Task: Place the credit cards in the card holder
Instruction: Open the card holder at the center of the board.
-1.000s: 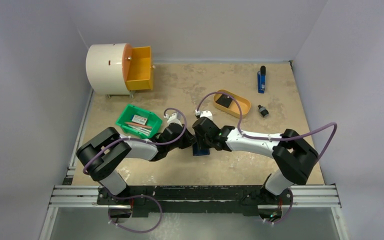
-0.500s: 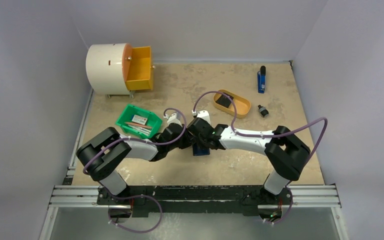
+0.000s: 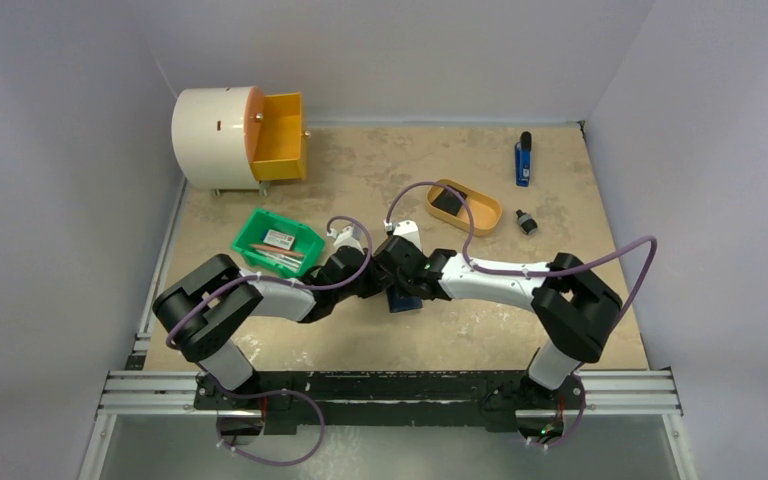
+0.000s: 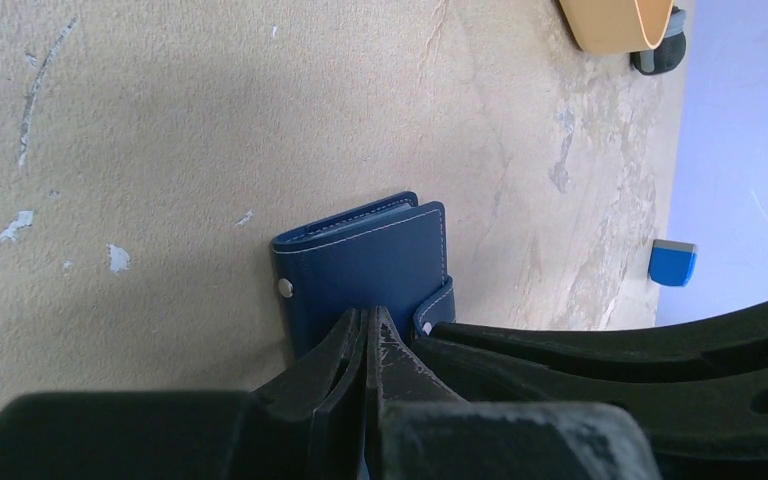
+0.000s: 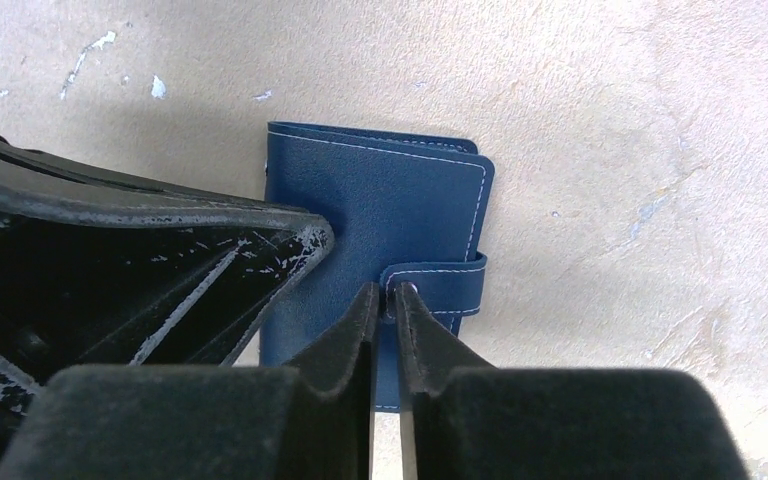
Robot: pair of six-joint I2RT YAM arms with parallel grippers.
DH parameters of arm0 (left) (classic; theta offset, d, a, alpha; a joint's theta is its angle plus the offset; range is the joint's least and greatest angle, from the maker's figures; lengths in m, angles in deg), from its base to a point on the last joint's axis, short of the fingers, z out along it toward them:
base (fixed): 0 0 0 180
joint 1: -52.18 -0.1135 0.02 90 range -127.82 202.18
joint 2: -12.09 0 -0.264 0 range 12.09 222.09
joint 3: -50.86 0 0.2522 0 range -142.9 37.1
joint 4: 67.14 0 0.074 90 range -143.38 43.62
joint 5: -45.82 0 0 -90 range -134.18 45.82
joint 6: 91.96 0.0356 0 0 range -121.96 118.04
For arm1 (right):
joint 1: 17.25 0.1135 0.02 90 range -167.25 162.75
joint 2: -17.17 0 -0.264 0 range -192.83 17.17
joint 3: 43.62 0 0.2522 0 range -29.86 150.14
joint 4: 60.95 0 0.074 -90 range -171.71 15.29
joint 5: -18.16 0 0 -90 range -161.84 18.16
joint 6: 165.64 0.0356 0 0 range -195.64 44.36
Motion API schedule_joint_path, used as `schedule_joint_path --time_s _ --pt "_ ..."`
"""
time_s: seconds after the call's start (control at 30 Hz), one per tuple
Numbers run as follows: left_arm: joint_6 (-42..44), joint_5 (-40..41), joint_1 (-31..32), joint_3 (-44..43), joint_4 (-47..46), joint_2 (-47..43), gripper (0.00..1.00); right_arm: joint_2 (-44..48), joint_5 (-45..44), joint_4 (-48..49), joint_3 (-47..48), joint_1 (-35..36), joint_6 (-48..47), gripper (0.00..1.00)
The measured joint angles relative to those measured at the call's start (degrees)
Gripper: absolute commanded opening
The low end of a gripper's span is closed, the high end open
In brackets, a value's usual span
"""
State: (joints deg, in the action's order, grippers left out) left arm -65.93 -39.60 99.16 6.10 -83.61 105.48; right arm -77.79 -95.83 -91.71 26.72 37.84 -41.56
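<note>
R pincer narrowed vs 1s ago, tips at card holder tab.

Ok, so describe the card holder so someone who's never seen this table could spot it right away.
On the tan table, look at the near middle, where the left gripper and right gripper tips meet. Lying flat under them is the card holder: a small navy folded wallet with pale stitching and a snap tab, unlike the open green bin and mustard tray farther back.

White arms, black joints, purple cables.
</note>
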Motion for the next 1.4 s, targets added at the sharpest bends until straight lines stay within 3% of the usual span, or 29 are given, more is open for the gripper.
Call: schedule_joint_path --time_s 0.07,1.0,1.2,1.4 --pt "0.0 0.0 -0.1 0.0 0.0 0.0 0.0 0.2 -0.1 0.1 0.0 0.1 0.2 0.0" --pt "-1.0 -0.7 -0.1 -2.0 -0.3 2.9 0.0 5.6 -4.2 -6.8 -3.1 0.0 7.9 0.0" --pt "0.0 0.8 -0.1 -1.9 3.6 -0.8 0.44 11.9 -3.4 -7.9 -4.2 -0.2 8.4 0.0" --pt "1.2 3.5 -0.3 -1.9 10.8 -8.4 0.58 18.8 -1.5 -8.0 -4.2 -0.3 8.3 0.0"
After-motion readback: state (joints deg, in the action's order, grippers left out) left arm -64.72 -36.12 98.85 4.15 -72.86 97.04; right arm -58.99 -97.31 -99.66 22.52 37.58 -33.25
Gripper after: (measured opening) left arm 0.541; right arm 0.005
